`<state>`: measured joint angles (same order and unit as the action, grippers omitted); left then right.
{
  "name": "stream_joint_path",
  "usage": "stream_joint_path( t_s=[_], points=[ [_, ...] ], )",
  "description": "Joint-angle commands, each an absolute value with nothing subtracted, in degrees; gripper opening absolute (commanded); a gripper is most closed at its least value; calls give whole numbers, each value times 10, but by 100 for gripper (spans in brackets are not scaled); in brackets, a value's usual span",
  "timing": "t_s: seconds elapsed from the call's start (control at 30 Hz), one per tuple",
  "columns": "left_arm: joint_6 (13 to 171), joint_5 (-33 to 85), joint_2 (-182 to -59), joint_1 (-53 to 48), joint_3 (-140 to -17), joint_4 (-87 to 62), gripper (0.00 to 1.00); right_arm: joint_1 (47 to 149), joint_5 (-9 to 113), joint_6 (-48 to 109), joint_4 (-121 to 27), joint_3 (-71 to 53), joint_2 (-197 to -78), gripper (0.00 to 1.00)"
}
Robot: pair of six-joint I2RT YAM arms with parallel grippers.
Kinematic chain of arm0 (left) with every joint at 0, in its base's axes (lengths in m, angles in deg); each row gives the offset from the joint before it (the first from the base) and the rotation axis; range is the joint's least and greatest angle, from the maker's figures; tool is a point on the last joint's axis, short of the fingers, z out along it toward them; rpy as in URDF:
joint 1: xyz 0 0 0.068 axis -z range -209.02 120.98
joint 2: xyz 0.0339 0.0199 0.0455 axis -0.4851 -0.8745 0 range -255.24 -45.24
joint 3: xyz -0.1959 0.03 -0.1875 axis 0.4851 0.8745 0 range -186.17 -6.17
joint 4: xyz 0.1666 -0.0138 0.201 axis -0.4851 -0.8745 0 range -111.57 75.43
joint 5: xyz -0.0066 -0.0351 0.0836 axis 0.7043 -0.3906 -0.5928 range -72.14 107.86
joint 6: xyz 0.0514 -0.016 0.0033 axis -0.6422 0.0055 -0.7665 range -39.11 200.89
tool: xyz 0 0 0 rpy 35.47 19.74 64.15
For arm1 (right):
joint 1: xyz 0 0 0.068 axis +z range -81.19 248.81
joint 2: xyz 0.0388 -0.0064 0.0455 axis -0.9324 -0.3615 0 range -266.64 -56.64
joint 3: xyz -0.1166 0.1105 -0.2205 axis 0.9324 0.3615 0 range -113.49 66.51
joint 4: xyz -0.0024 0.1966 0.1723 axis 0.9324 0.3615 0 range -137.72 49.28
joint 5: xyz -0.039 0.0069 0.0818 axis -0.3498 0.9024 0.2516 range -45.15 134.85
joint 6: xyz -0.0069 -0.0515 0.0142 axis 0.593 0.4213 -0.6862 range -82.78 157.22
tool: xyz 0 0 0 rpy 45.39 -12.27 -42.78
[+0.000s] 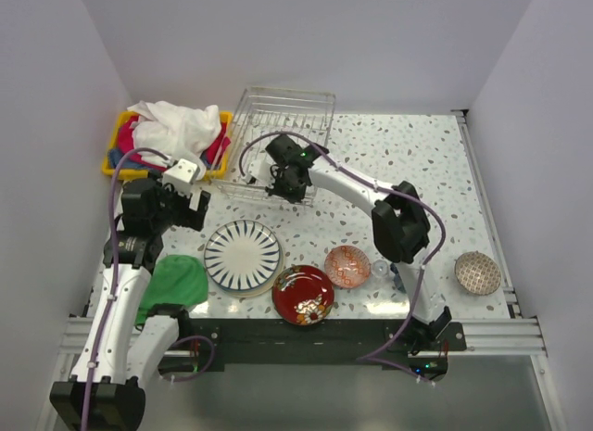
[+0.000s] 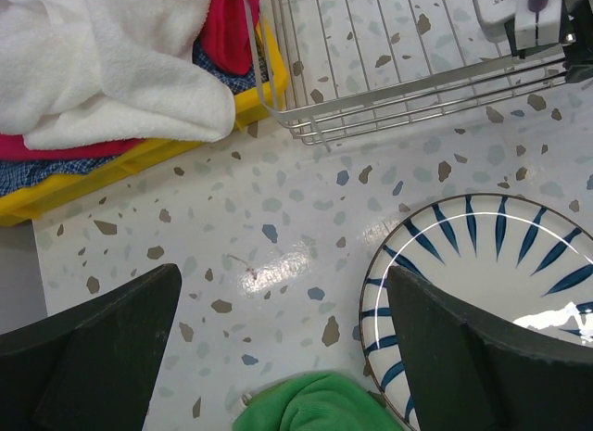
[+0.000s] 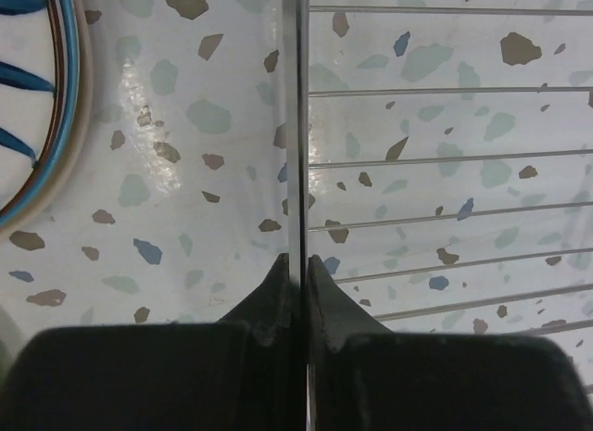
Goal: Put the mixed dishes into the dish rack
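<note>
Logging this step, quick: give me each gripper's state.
Left gripper: open, holding nothing.
Right gripper: shut on the rim of the dish rack.

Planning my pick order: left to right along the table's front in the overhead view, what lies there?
First the green cloth, large white round plate with dark radial stripes, red floral round plate, small orange-red patterned bowl, small brown-cream patterned bowl.

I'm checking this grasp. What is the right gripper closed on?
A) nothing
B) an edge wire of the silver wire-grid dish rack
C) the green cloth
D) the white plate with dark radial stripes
B: the right wrist view shows the right gripper pinched shut on a thin edge wire of the silver wire-grid dish rack.
</note>
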<state>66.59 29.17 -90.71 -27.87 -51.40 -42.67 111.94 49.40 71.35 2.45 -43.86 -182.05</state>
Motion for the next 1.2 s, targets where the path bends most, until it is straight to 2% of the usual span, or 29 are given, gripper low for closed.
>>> stream_joint_path(
  t_s=[0.0,0.2,0.4,0.77,1.17],
  points=[
    [669,307,-897,-285,-520,-417,98,1117,450,757,-31,-351,-1728,0],
    [674,322,-901,-287,-497,-395,98,1117,391,814,-176,-161,-1593,0],
    [681,332,-910,-287,-485,-379,98,1116,348,856,-275,-30,-1529,0],
    [676,352,-928,-287,-493,-378,98,1105,431,903,-191,29,-1442,0],
    [673,418,-971,-287,-498,-367,98,985,489,965,-90,22,-1430,0]
  ],
)
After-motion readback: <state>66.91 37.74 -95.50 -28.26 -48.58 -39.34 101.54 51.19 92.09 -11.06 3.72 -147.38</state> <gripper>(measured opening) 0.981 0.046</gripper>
